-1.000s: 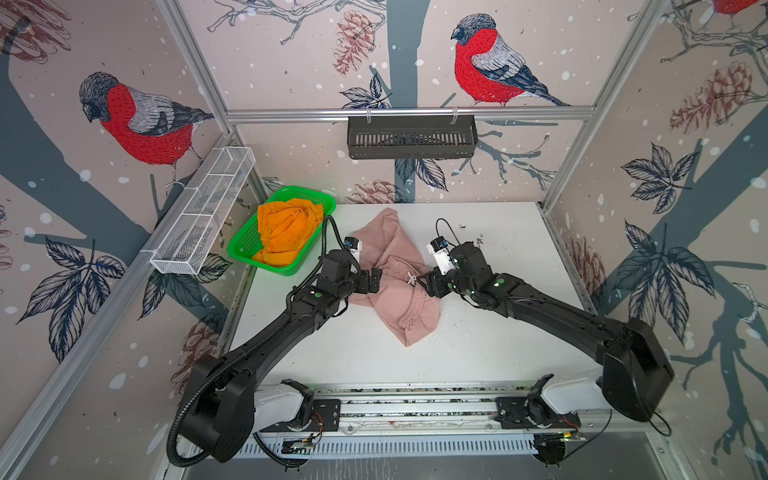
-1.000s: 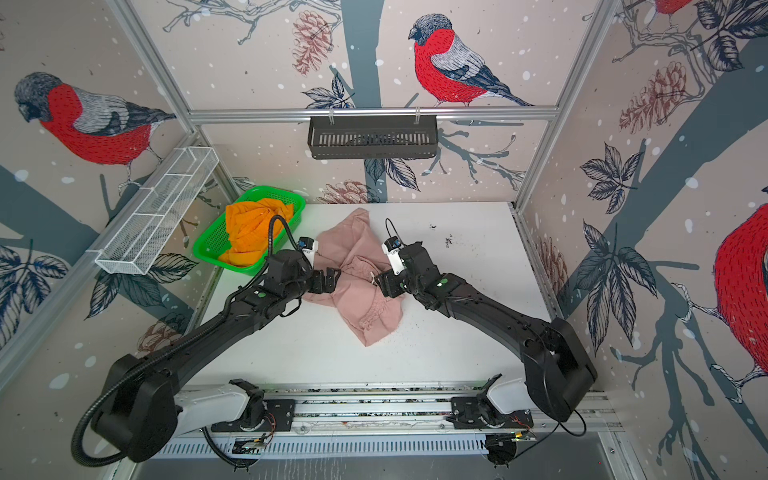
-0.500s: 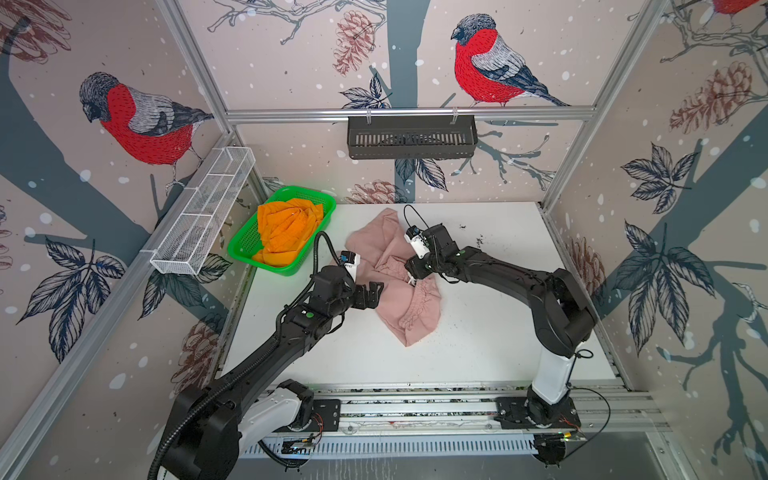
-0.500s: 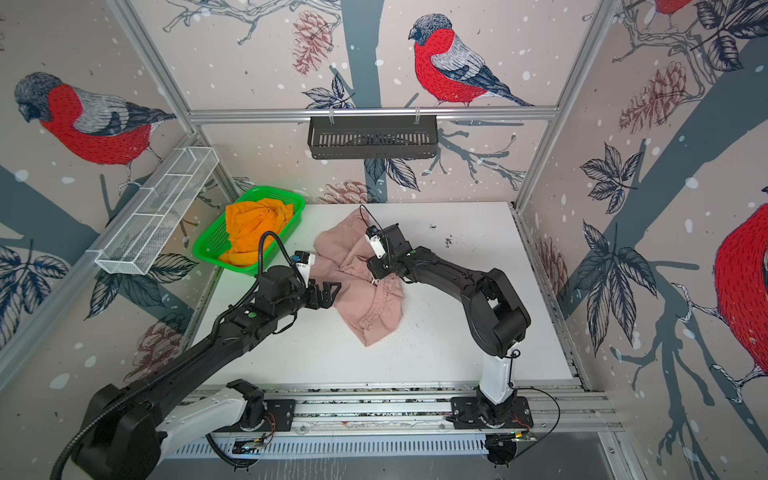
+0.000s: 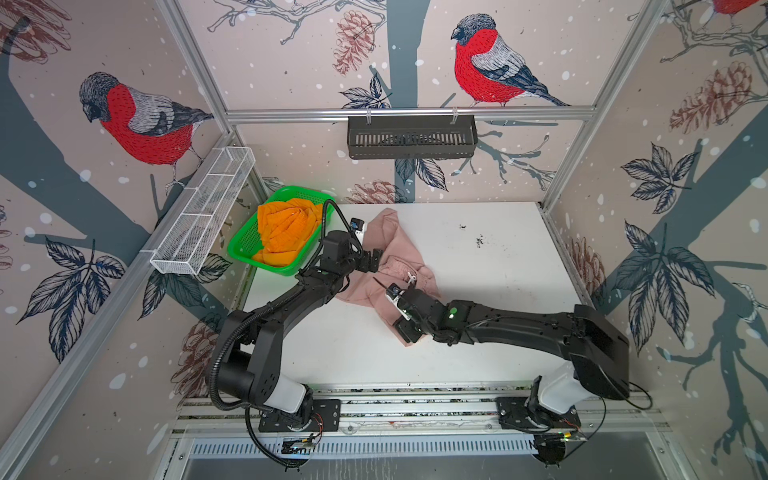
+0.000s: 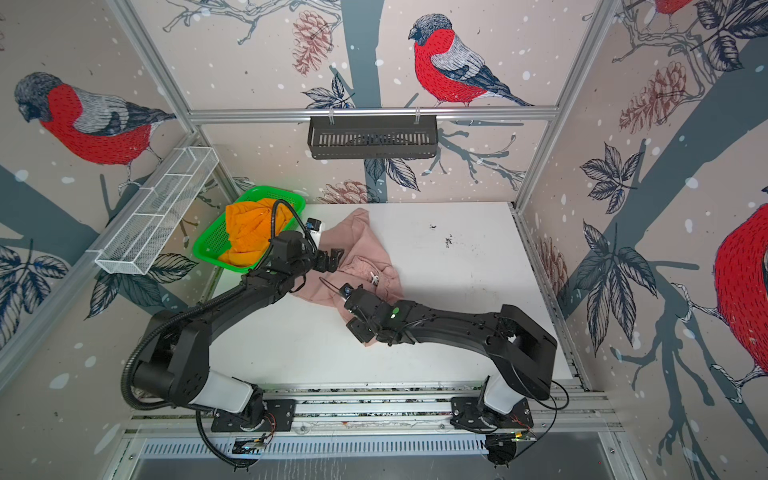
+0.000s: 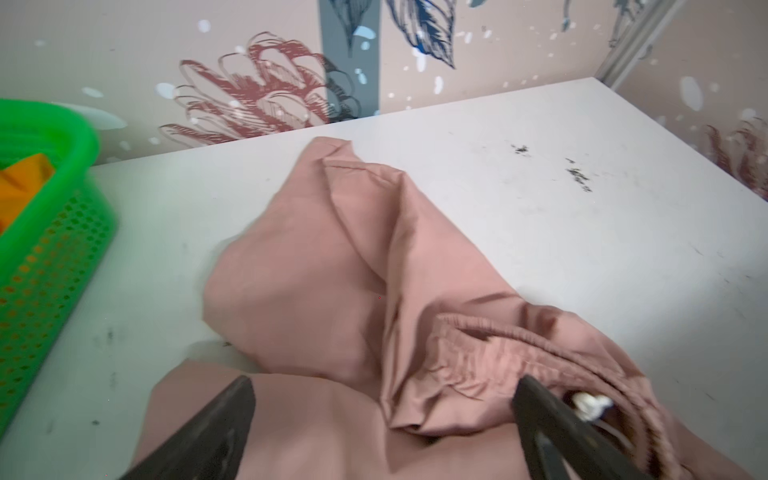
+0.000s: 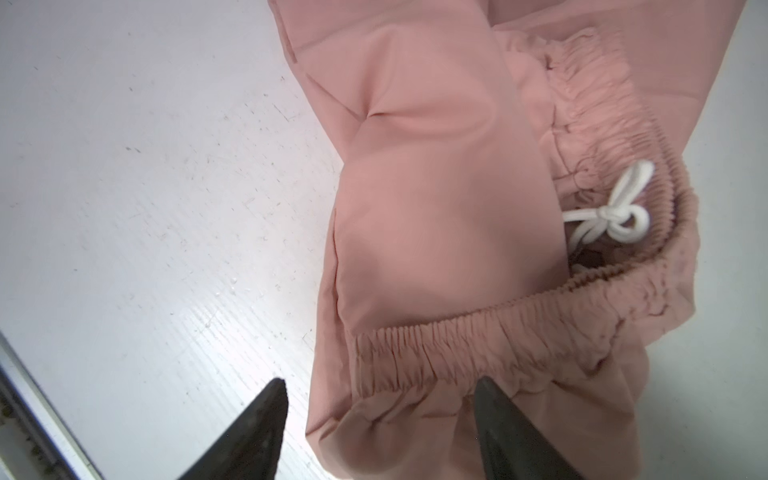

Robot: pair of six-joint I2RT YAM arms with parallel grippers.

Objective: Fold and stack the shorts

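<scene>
Crumpled pink shorts (image 5: 401, 249), white drawstring bow (image 8: 611, 212), orange shorts (image 5: 286, 232) in green basket (image 5: 247, 241)

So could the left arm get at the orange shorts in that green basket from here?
Probably yes. The orange shorts lie heaped in the open-topped basket, right beside the left arm, and its claw is open and empty over the pink shorts. Nothing looks in the way.
</scene>
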